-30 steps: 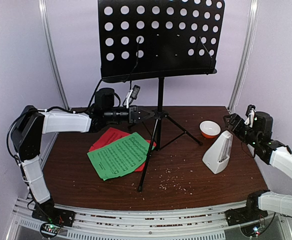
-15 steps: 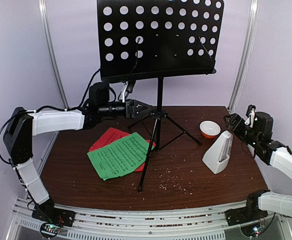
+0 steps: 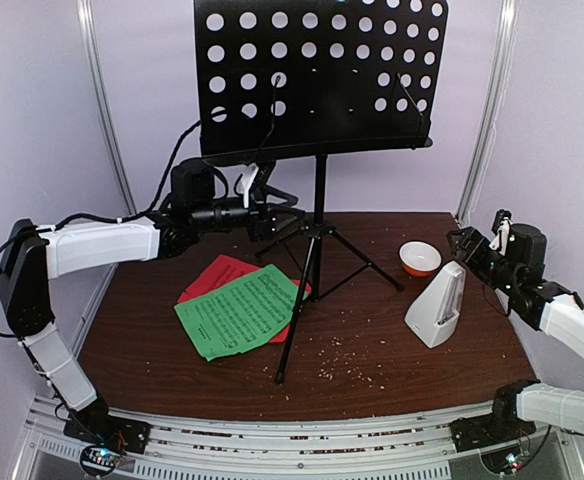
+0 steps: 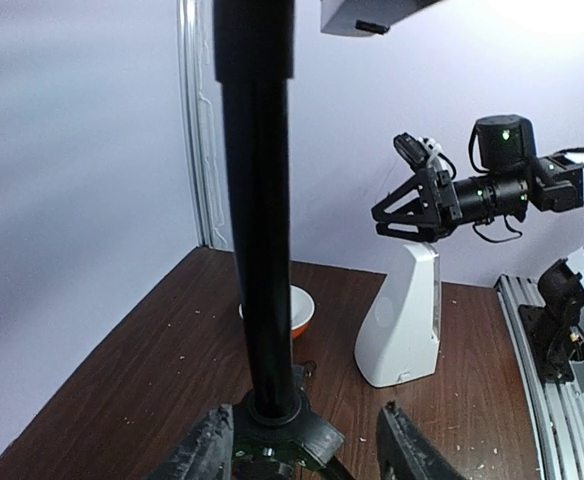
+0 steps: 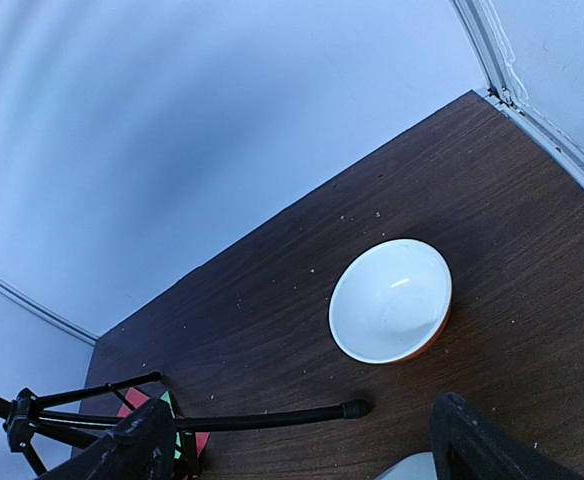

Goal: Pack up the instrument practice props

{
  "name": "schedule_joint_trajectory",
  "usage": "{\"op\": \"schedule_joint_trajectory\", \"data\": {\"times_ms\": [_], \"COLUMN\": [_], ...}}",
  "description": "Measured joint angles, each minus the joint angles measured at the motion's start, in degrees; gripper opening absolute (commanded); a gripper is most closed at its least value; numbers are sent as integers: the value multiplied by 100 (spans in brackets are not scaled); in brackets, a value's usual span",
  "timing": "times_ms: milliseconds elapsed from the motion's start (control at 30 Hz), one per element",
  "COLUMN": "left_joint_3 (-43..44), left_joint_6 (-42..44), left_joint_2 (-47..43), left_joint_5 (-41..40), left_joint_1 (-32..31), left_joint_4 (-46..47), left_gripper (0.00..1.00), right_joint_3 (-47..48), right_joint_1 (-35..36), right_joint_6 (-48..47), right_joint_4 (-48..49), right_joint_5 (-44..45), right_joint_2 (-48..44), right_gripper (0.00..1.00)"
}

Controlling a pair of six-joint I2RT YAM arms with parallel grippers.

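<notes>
Worktop: dark wood (image 3: 412, 370), with crumbs (image 3: 347, 372) scattered toward my near edge.
Green music sheet: it (image 3: 237, 312) lies flat, left of centre, on top of the other sheet.
Red music sheet: it (image 3: 212, 275) shows only along the green sheet's far and right edges.
Metronome: the white pyramid (image 3: 435, 305) stands upright on the right side, well apart from the sheets.
Right hand: from my seat its fingers are spread wide (image 5: 302, 410) and grip nothing. It hangs above the worktop just beyond the metronome's top, and its camera looks down on the bowl and one tripod foot.
Bowl: the small orange-and-white bowl (image 3: 419, 258) sits upright, just beyond the metronome, not touching it.
Left hand: its fingers (image 4: 302, 415) are spread, one on each side of the stand's black pole (image 4: 260, 230), just above the tripod hub. I cannot tell whether either finger touches.
Music stand: it (image 3: 317, 70) stands upright at centre back on its tripod legs (image 3: 302, 300), and the perforated desk at the top is tilted.
</notes>
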Motion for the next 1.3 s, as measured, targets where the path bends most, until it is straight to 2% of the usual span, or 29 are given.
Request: {"op": "schedule_joint_trajectory", "data": {"times_ms": [100, 400, 867, 1167, 1300], "left_joint_3": [2, 68, 170, 195, 197], "left_joint_6": [247, 699, 1108, 1130, 979], "left_joint_2": [131, 514, 595, 651, 675], "left_joint_5": [118, 234, -33, -186, -181], "left_joint_1": [-11, -37, -87, -111, -111], "left_joint_4": [-33, -271, -319, -306, -249], "left_gripper": [48, 47, 44, 41, 37], "right_joint_3": [0, 0, 0, 0, 0], "right_joint_1": [0, 0, 0, 0, 0], "right_joint_6": [-2, -2, -2, -2, -2], "right_joint_4": [0, 2, 0, 2, 2], "right_joint_5": [0, -2, -2, -4, -7], "right_joint_2": [0, 26, 76, 107, 107], "right_gripper": [90, 90, 90, 90, 90]}}
